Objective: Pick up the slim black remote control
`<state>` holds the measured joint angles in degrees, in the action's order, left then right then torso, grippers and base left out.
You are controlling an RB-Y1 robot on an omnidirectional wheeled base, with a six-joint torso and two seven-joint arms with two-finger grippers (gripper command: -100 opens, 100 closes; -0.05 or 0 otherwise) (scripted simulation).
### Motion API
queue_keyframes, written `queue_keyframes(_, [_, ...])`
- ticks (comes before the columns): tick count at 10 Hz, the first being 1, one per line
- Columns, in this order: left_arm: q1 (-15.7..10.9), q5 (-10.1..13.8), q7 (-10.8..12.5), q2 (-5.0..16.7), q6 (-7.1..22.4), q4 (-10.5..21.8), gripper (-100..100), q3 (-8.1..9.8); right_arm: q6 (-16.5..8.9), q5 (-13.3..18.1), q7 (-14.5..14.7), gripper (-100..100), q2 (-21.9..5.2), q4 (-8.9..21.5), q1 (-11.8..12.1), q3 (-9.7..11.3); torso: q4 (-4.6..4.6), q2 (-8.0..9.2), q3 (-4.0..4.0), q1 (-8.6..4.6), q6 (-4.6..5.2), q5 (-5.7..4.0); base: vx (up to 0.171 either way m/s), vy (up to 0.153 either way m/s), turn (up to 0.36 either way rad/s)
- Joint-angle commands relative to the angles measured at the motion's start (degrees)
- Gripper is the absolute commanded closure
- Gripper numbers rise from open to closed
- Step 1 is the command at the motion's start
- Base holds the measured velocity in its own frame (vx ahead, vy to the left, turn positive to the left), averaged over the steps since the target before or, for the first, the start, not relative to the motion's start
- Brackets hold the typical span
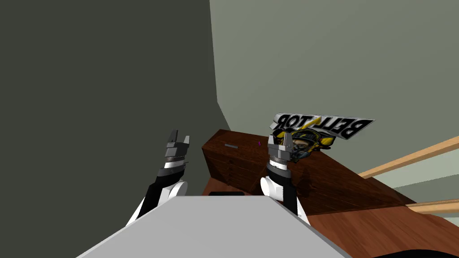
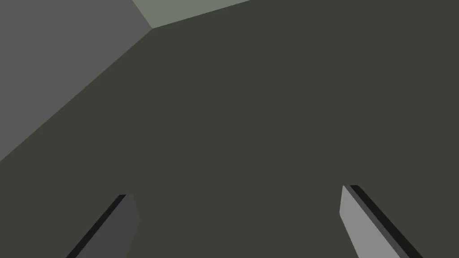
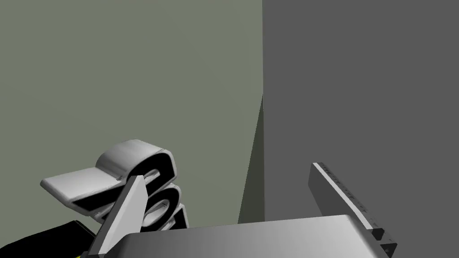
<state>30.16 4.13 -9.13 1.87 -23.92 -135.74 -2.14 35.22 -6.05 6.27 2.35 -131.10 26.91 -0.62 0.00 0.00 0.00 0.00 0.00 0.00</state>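
A slim dark grey bar, the remote (image 1: pixel 231 145), lies flat on the top of a dark brown wooden chest of drawers (image 1: pixel 233 168), near its left back corner. My right gripper (image 1: pixel 280 139) hovers open in front of the chest's middle, well to the right of the remote. In the right wrist view the right gripper (image 3: pixel 225 172) points at the wall corner, with nothing between its fingers. My left gripper (image 1: pixel 179 136) is raised left of the chest, off its edge. Its wrist view has the left gripper (image 2: pixel 236 191) open and empty.
A black-and-white lettered sign with a yellow picture (image 1: pixel 313 130) leans on the chest behind my right gripper; its letters (image 3: pixel 154 172) stand close to one right finger. A tiny purple object (image 1: pixel 259 143) lies right of the remote. Pale wooden rails (image 1: pixel 403 162) cross at the right.
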Motion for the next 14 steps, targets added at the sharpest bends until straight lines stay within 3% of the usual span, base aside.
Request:
queue_keyframes(1, [0.00,0.00,0.00,0.00,0.00,0.00,0,0.00,0.07,0.71,0.06,-100,-2.25,0.89,-0.45,-0.25,0.00,0.00,0.00,0.00,0.00,0.00,-0.008,-0.015,0.107])
queue_keyframes(4, [-0.01,0.00,0.00,0.01,0.00,0.00,0,0.00,0.43,3.54,0.21,-100,-7.68,4.42,-2.16,-1.08,0.02,0.08,0.04,-0.23,-0.03,-0.05,-0.027,-0.058,0.202])
queue_keyframes(7, [-0.01,0.00,0.00,0.00,0.00,0.00,0,0.00,0.63,4.91,0.24,-100,-10.94,6.12,-2.95,-1.40,0.02,0.10,0.05,-0.23,-0.02,-0.05,-0.029,-0.048,0.094])
queue_keyframes(11, [0.00,0.00,0.00,0.01,0.00,0.00,0,0.01,1.52,10.05,0.16,-100,-18.11,12.40,-5.79,-2.28,0.03,0.12,0.07,-0.29,0.02,-0.07,-0.042,-0.060,0.219])
queue_keyframes(14, [-0.01,0.00,0.00,0.01,0.00,0.00,0,0.00,1.92,12.06,0.05,-100,-22.02,14.97,-6.87,-2.51,0.02,0.09,0.05,-0.20,-0.02,-0.05,-0.039,-0.039,0.164])
